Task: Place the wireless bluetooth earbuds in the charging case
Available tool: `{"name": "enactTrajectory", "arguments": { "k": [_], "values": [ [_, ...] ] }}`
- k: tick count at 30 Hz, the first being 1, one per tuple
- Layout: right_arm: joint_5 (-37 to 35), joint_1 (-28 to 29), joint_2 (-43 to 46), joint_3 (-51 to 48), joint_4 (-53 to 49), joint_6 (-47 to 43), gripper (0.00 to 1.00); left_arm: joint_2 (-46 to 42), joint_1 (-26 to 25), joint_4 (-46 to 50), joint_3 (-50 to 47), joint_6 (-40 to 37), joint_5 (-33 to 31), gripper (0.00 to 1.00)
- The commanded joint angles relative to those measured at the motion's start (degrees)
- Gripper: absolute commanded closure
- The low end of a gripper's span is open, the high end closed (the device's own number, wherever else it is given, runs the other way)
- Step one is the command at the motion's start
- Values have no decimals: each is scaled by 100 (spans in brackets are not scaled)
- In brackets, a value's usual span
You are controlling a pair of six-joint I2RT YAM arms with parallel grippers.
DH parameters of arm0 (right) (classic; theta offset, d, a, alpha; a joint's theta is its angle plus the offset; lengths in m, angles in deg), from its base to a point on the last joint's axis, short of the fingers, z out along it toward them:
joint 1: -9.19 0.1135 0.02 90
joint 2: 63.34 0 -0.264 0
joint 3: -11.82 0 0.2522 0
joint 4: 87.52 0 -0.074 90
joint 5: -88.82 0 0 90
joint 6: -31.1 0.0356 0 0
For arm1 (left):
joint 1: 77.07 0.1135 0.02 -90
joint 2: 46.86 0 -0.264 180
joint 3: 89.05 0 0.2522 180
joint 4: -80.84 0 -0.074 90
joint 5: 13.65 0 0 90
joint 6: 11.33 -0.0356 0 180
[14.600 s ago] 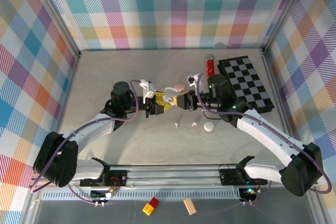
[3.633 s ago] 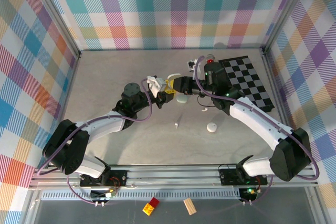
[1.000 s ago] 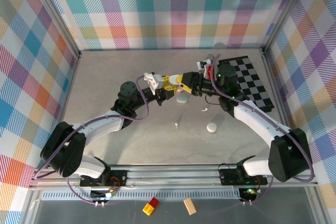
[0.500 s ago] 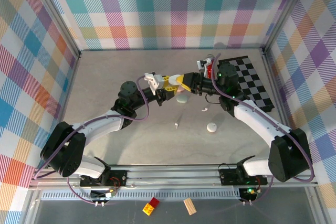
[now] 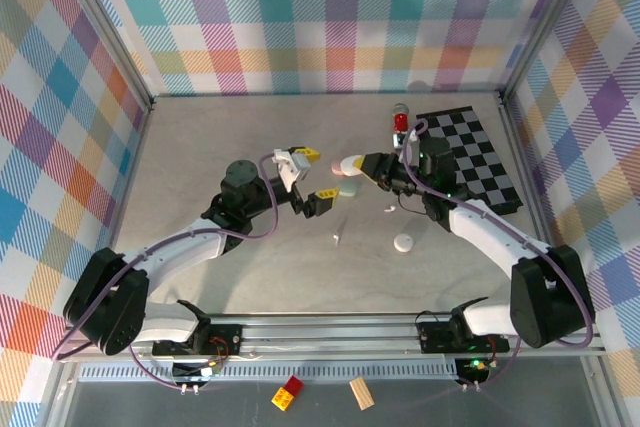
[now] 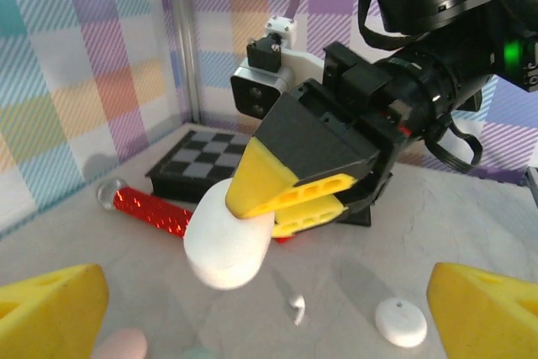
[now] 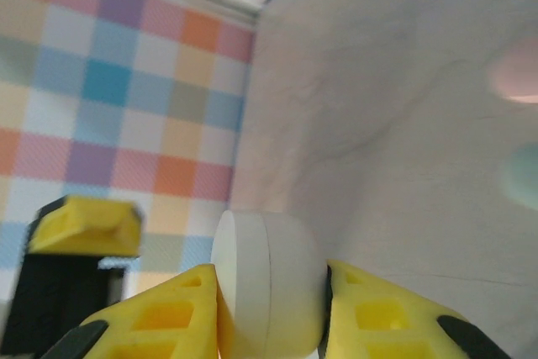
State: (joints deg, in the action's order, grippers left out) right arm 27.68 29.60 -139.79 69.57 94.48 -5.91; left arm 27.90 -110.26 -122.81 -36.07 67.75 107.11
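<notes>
Left hand (image 5: 318, 175) just released and backed off, fingers spread wide. Right hand (image 5: 355, 164) alone now pinches the white charging case (image 6: 227, 237), left of the chessboard (image 5: 470, 159). 2 earbuds (image 5: 389, 209) lie loose on the desk (image 5: 200, 147) well left of the chessboard, neither inserted yet.

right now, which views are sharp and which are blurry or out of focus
top external: evenly lit, sharp, soft shadows. left wrist: the white case is crisp, the red tube glitters, the near yellow fingers are soft. right wrist: too close, the white case and the pink case at the edge are blurred.
</notes>
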Motion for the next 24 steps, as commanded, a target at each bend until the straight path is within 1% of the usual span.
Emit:
{"name": "enactTrajectory", "arguments": {
  "k": [1,10,16,18,22,24],
  "values": [
    [-640,-126,-283,-151,-33,-409,83,-179,49,326,-192,-84,-59,1],
    [-1397,-220,-1384,72,-29,-871,84,-185,49,515,-283,-121,-25,0],
    [-1688,-279,-1877,136,16,-1010,83,-172,49,498,-319,-119,-20,0],
    [-1687,-289,-2063,143,42,-998,83,-164,49,480,-327,-112,-18,0],
    [-1612,-291,-2320,127,137,-923,80,-164,49,463,-335,-112,-28,0],
    [-1607,-291,-2374,112,154,-918,75,-168,49,463,-336,-110,-35,0]
  ]
}}
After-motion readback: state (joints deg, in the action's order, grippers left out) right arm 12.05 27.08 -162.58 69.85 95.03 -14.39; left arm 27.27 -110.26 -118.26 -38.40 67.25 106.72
